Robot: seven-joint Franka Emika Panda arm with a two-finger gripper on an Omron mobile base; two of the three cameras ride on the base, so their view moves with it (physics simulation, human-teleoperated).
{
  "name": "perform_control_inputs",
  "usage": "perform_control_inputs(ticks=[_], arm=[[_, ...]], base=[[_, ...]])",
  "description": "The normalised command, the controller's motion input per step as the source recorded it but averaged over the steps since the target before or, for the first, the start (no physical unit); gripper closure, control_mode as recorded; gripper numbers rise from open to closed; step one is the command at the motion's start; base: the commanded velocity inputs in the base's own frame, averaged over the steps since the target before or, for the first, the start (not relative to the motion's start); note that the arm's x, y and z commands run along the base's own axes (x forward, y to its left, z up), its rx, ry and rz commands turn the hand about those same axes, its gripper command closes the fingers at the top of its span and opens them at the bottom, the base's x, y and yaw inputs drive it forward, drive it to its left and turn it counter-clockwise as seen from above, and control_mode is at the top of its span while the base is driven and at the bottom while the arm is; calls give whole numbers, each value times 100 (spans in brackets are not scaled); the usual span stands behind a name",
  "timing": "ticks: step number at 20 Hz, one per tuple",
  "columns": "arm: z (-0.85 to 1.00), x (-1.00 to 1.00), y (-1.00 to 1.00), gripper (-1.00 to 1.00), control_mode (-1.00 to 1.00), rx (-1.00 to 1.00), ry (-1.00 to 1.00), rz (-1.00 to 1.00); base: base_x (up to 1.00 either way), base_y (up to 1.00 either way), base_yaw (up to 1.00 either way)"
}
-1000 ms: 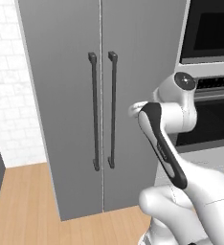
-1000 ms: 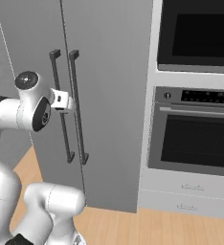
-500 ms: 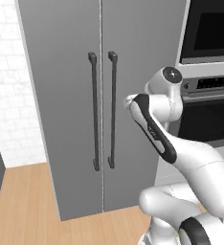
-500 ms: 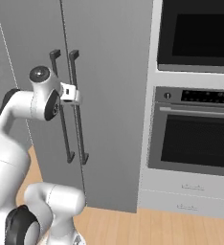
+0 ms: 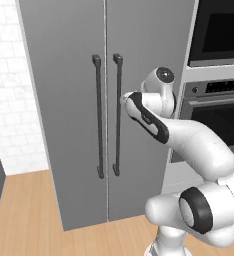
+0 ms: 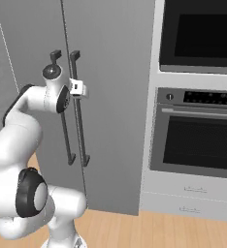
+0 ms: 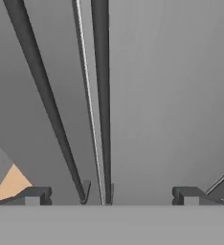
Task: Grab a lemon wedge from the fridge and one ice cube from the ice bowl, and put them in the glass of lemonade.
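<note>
1. The jaws (image 7: pixel 109 196) stood wide open and empty, their two dark tips spread to either side of the right-hand door handle (image 7: pixel 102 95), which ran up the middle of the hand view between them.

2. Just beside that bar, the left-hand door handle (image 7: pixel 42 95) slanted across the same view, with the seam between the two doors lying between the handles.

3. Seen from the right base camera, the jaws hovered close to the upper part of the right-hand handle, apparently short of contact; whether they touched it could not be told.

4. The fridge (image 5: pixel 64 75), its two grey doors shut, faced the arm directly, with a built-in oven (image 6: pixel 198 140) set in the wall to its right.

5. The lemon wedge, presumably behind those closed doors, remained hidden from the open jaws, so the door had to come open first.

6. The risk lay in the approach: if the jaws closed before the bar sat fully between the tips, they could pinch only its edge and slip off on the pull.

7. A drift toward the seam could also bring a tip against the neighbouring handle, since the two bars stood near each other.
</note>
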Motion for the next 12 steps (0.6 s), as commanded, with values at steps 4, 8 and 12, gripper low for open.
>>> perform_control_inputs(ticks=[4,8,12], arm=[[-32,85,22,-100,-100,0,0,-8],[-42,83,9,-100,-100,0,-2,-8],[-53,81,26,-100,-100,-1,0,-5]], base=[[0,0,0],[0,0,0],[0,0,0]])
